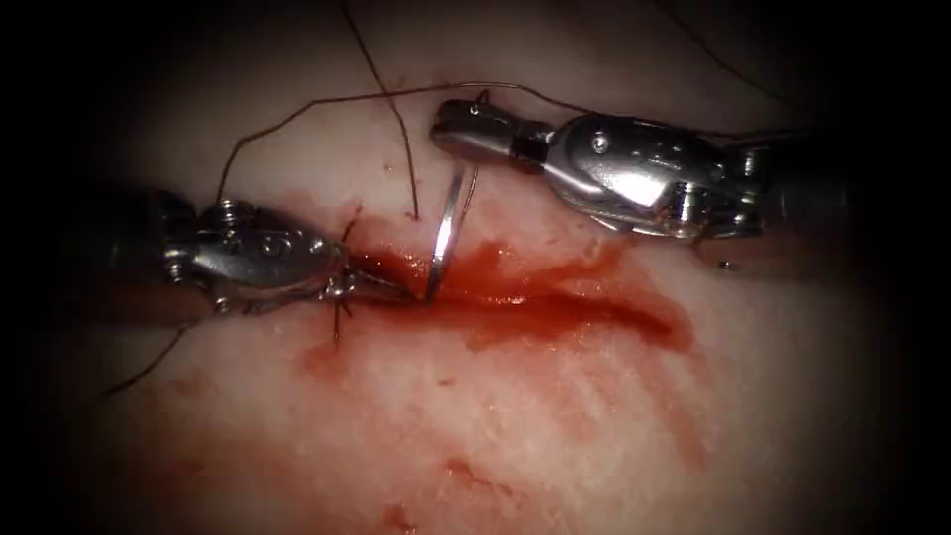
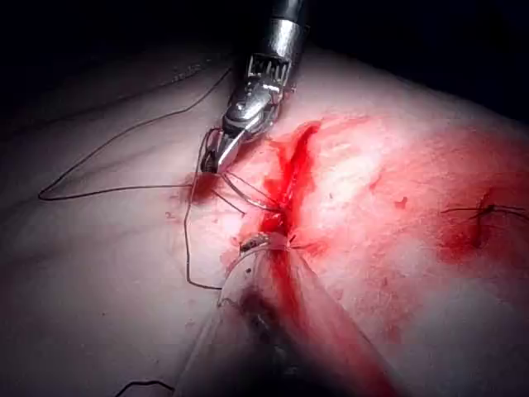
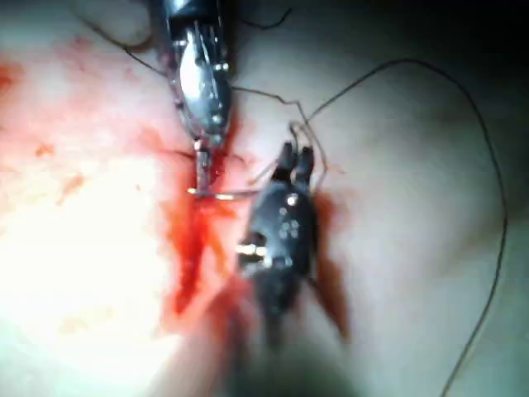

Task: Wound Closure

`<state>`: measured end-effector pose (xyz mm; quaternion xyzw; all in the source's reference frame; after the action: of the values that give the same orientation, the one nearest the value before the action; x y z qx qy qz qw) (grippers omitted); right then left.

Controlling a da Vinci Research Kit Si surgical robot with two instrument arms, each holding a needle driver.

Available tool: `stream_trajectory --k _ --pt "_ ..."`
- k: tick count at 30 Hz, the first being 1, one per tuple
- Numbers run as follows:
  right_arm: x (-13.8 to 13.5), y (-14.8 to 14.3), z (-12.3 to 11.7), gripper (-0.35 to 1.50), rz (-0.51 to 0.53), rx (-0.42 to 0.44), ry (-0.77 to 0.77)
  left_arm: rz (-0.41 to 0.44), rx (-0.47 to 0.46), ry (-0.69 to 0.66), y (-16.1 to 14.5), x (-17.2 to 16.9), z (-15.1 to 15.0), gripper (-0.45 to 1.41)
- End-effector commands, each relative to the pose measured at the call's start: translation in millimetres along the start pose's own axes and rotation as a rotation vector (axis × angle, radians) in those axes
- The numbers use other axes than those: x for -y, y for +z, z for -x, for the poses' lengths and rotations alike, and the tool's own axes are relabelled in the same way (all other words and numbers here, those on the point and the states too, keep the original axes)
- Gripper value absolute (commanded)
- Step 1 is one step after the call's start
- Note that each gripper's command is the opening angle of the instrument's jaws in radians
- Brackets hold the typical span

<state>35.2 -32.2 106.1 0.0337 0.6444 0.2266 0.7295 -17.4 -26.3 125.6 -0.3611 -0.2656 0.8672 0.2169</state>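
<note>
The right arm's tool (image 1: 451,129), reaching in level from the right, has its fingers open near the blunt end of the thin curved steel needle (image 1: 448,230), whose point sits in the red cut (image 1: 555,302) of the pale pork tissue (image 1: 555,416). This looks like a bite in hand. The left arm's tool (image 1: 381,287) lies low beside the point; whether its fingers are apart I cannot tell. Dark thread (image 1: 297,114) trails above.
</note>
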Motion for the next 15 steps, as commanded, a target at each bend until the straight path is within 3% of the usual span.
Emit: stream_trajectory --k 1,15 --pt "-0.1 0.9 0.3 -0.35 0.005 0.008 -0.021 0.005 0.003 -0.002 0.6 -0.6 -0.2 -0.45" --pt "1.7 1.6 1.1 -0.35 0.004 0.031 -0.088 0.033 -0.001 0.043 -0.7 -5.4 -3.3 -0.45"
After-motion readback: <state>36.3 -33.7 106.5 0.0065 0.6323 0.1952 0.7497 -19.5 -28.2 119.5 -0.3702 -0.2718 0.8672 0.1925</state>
